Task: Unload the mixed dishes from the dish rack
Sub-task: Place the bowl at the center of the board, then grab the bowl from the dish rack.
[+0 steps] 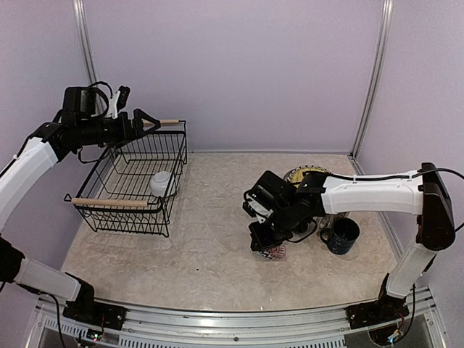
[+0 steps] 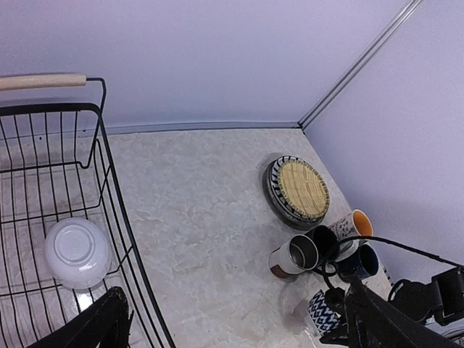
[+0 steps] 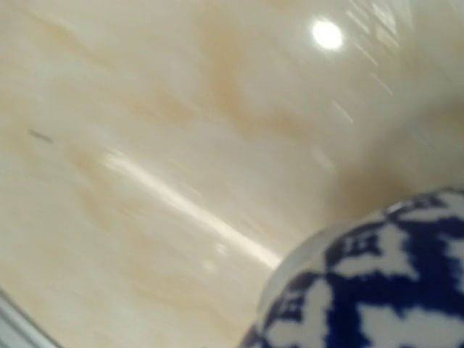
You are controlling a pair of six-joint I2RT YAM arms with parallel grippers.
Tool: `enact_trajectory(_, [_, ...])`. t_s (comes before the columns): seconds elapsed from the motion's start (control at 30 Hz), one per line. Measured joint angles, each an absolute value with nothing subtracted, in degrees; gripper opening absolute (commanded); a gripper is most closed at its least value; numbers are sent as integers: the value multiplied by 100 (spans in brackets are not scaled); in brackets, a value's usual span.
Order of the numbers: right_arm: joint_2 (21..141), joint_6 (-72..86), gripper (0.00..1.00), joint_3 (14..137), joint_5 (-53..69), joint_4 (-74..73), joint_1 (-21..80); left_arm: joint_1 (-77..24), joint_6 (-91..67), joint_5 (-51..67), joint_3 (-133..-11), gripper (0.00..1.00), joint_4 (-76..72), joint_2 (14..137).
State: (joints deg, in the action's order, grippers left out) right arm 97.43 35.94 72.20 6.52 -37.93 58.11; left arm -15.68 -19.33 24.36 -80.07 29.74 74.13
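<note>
— Left claw point(image 1: 142, 120)?
— Released, jaws spread wide, up above the dish rack point(image 1: 123, 221), by its far wooden handle point(image 1: 168, 122).
— Inside the rack?
— A white bowl point(image 1: 161, 183), upside down, near the right wall.
— Right claw point(image 1: 267, 244)?
— Clenched, low on the table point(image 1: 210, 239) beside the stacked plates point(image 2: 303, 190) and mugs point(image 2: 319, 250), against a blue-and-white patterned cup point(image 1: 276, 252); gripped or not, cannot tell.

Your rack point(image 1: 123, 220) is black wire with wooden handles point(image 1: 109, 203). The desk point(image 1: 210, 246) looks glossy, the patterned cup point(image 3: 377, 290) glazed.
</note>
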Motion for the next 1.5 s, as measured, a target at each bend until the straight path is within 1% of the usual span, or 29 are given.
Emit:
enact_trajectory(0.13, [9751, 3800, 0, 7220, 298, -4659, 5830, -1369, -2082, 2593, -7988, 99, 2864, 7356])
enact_trajectory(0.3, [9806, 4167, 0, 7091, -172, -5317, 5843, -1260, -2248, 2770, -7948, 99, 2759, 7312])
enact_trajectory(0.57, [10219, 4602, 1, 6943, -681, -5732, 5942, -1256, -2314, 2853, -7885, 99, 2740, 7306])
enact_trajectory(0.73, [10228, 4801, 19, 6886, -873, -5725, 5988, -1256, -2314, 2851, -7878, 99, 2738, 7306])
enact_trajectory(0.93, [10342, 4945, 48, 6764, -954, -5544, 6038, -1245, -2309, 2805, -7878, 99, 2738, 7312])
enact_trajectory(1.13, [10339, 5024, 71, 6744, -1076, -5433, 6136, -1199, -2283, 2630, -7878, 99, 2746, 7494])
enact_trajectory(1.3, [10167, 5057, 81, 6726, -1251, -5365, 6254, -1192, -2252, 2418, -7924, 99, 2877, 7948])
enact_trajectory(1.5, [9623, 5105, 85, 6667, -1505, -5107, 6412, -1116, -2239, 2178, -8003, 99, 3168, 8484])
